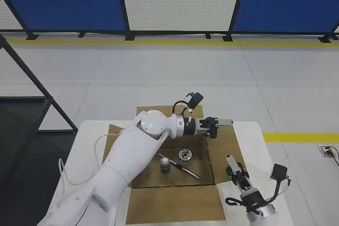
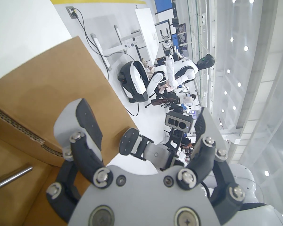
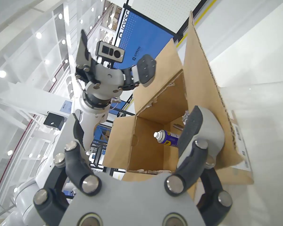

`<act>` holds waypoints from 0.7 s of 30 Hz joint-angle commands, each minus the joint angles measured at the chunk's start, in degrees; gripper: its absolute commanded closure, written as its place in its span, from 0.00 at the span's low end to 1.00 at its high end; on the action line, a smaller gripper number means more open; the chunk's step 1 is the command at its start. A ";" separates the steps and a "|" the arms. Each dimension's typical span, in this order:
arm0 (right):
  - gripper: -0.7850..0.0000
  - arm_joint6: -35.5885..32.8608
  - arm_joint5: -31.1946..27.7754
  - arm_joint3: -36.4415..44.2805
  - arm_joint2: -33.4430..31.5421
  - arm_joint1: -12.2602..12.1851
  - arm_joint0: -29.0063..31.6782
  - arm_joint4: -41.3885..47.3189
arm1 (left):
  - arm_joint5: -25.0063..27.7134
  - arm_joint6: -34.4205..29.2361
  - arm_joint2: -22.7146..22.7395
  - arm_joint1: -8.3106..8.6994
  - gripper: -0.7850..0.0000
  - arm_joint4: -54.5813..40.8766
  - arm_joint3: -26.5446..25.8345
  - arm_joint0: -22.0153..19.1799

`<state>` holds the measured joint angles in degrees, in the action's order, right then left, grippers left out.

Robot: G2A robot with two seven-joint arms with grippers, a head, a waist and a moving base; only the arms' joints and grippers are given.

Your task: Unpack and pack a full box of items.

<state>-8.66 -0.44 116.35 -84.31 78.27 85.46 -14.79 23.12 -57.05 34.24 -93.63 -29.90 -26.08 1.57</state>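
The work cell is an open hall with a white floor, a yellow floor line and blue and white partition panels. A white table [image 1: 90, 141] carries the cardboard box [image 1: 175, 204], which stands with all its flaps folded outward.

Tool state:
- The left gripper [image 1: 214, 124] hangs over the far right corner of the box. Its jaws are spread wide and hold nothing.
- The right gripper [image 1: 230, 162] sits just beside the right-hand flap. Its jaws are likewise spread and empty.

Contents: every item I can see is inside the box.
- A spray can [image 3: 166, 138] stands on the box floor.
- A metal rod [image 1: 179, 165] lies slantwise on the floor.
- A round metal part [image 1: 185, 153] rests near the rod's far side.

Much of the cardboard floor shows bare.

Progress: I judge the task to be mid-cycle. With both tools empty, I cannot tell whether the unpacking or the packing phase is in hand. If unpacking, three items or more remain to be lifted out. If packing, the box is not yet full.
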 commanded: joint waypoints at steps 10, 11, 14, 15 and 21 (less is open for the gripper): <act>0.00 0.44 2.15 -3.19 0.40 0.04 -2.50 1.21 | 12.72 -2.43 10.67 8.18 0.00 0.80 -3.40 5.97; 0.00 0.30 2.30 -3.65 0.62 0.05 -3.00 1.24 | 13.44 -2.53 12.12 9.32 0.00 1.05 -5.12 7.37; 0.00 0.26 3.51 -4.80 1.42 0.09 -4.61 0.54 | 13.96 -2.18 17.02 12.96 0.00 2.91 -12.98 12.94; 0.00 0.42 3.90 -5.14 1.66 0.12 -5.15 0.35 | 13.56 -1.48 18.99 14.27 0.00 4.15 -16.44 15.32; 0.00 1.78 6.01 -6.10 2.09 0.20 -6.45 -0.59 | 5.33 3.71 33.93 21.11 0.00 12.71 -47.10 35.58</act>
<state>-7.17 5.40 110.31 -82.08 78.47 78.94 -15.54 31.03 -54.61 64.21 -73.81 -19.50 -63.86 31.03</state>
